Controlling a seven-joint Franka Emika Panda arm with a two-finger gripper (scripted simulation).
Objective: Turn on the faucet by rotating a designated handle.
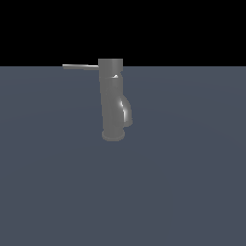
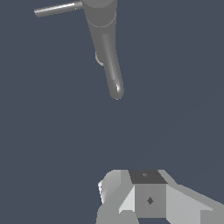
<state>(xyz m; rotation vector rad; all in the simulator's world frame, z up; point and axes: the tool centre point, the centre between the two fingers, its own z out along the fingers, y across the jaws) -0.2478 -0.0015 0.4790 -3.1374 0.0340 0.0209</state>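
Note:
The faucet (image 1: 112, 98) is a dark grey glossy upright cylinder on a round base flange, with a short curved spout (image 1: 126, 111) low on the exterior view's right. The handle (image 1: 80, 67), a thin flat grey lever, sticks out level from the top cap toward the exterior view's left. The wrist view looks down on the faucet (image 2: 101, 19), its spout (image 2: 113, 72) and the handle (image 2: 57, 8). My gripper (image 2: 146, 179) shows only in the wrist view as pale grey blocks with a dark pad, well apart from the faucet and touching nothing. Its jaw gap is not readable.
The faucet stands on a flat blue-grey surface (image 1: 182, 182) that fills the lower part of both views. Beyond its far edge the background is black. Nothing else stands on the surface.

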